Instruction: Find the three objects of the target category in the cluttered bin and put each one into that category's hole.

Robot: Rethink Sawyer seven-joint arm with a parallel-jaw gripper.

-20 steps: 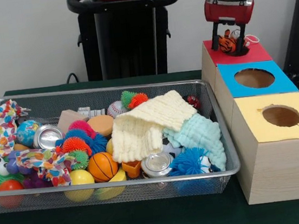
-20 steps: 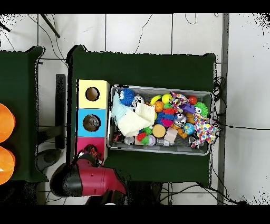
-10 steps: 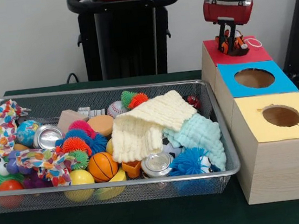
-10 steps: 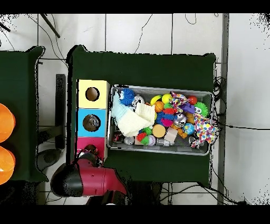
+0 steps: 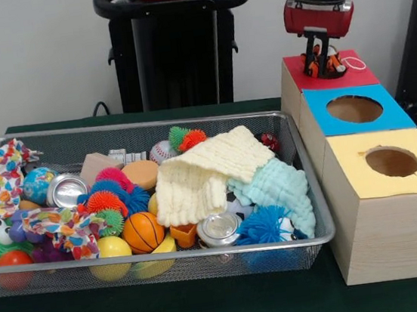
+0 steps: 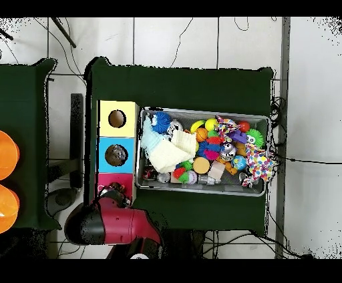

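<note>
The gripper is clenched on an orange striped toy over the red-topped box. The wire bin sits beside it.

Front cam sits low at the table's near edge, close in, looking down at a slant across the wire bin w/ the row of three boxes, yellow-topped box nearest the lens, blue-topped box mid, red-topped box farthest. Overhead cam hangs high, looking straight down, much farther off, taking in the whole green table, floor tiles and cables round it. Both share the bin and boxes, but turned half round: overhead has the yellow-topped box toward the top, red-topped box toward the bottom, left of the bin.
</note>
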